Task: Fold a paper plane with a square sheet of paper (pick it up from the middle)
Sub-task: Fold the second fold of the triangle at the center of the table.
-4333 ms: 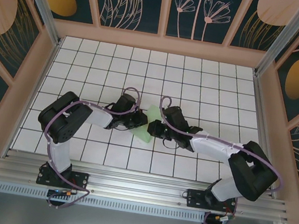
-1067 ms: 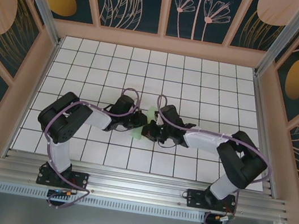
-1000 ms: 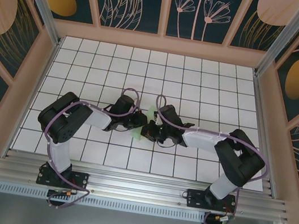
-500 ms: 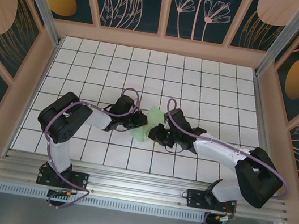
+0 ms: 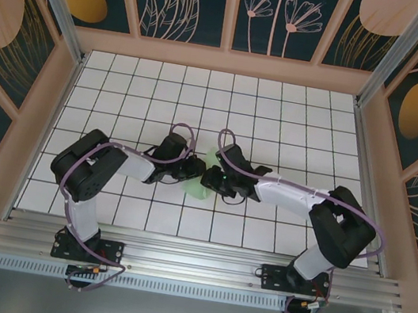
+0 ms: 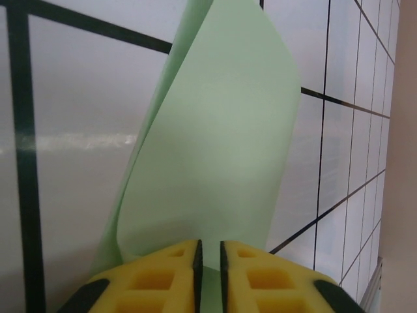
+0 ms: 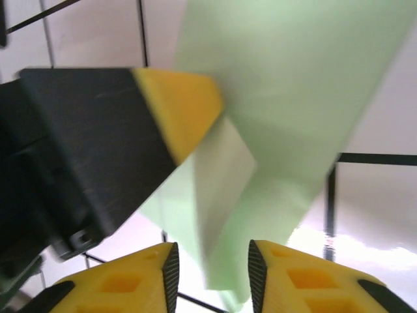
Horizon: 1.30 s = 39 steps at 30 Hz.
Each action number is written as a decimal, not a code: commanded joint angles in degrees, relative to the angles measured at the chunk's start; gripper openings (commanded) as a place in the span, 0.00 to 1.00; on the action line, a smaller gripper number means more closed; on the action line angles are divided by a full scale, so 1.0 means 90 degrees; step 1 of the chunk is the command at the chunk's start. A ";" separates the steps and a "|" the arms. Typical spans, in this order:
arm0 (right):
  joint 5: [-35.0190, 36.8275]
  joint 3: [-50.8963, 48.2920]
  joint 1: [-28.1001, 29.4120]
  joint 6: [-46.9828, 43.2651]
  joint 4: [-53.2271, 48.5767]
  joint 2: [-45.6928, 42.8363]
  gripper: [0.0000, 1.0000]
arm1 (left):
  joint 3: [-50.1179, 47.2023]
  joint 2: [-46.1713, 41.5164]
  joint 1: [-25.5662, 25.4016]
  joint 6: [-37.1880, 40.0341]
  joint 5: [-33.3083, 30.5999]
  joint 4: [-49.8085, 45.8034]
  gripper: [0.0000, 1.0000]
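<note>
Near the middle of the white-tiled desk point(image 5: 279, 120), the pale green sheet of paper point(image 5: 198, 190) lies between the two wrists. They cover most of it from above, so only slivers show there. Seen from the left wrist, the left gripper point(image 6: 208, 246) has its yellow fingers point(image 6: 150, 280) pinched almost together on the sheet's lower edge, and the paper rises from them as a curled, doubled flap. Seen from the right wrist, the right gripper point(image 7: 210, 254) has its fingers apart, released. A blurred paper edge hangs loosely between them, its layers hard to make out.
</note>
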 commanded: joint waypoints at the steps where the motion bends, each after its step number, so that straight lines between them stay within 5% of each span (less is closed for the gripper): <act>1: 0.0326 -0.0110 -0.0066 -0.0190 -0.0134 -0.0124 0.39 | -0.0293 -0.0286 -0.0011 0.0123 0.0179 -0.0291 0.29; 9: 0.0129 -0.0866 -0.0319 -0.0246 0.0856 -0.1215 0.54 | -0.0926 -0.1611 -0.0016 0.0083 -0.0235 -0.0021 0.61; 14: -0.0344 -0.1038 -0.0540 -0.0293 0.1139 -0.1001 0.34 | -0.1396 -0.2331 -0.0010 -0.0040 -0.0645 -0.0149 0.72; 20: -0.1179 -0.0930 -0.0397 -0.0380 0.1654 -0.0413 0.13 | -0.1525 -0.2340 -0.0007 -0.0091 -0.0458 -0.0518 0.68; 33: -0.1514 -0.0940 0.0181 -0.0306 0.1766 0.0388 0.10 | -0.1039 -0.1545 -0.0007 -0.0240 -0.0197 -0.0107 0.66; 39: -0.1319 -0.1067 0.0180 -0.0374 0.1568 0.0588 0.10 | -0.1001 -0.1296 -0.0008 -0.0234 -0.0203 -0.0158 0.52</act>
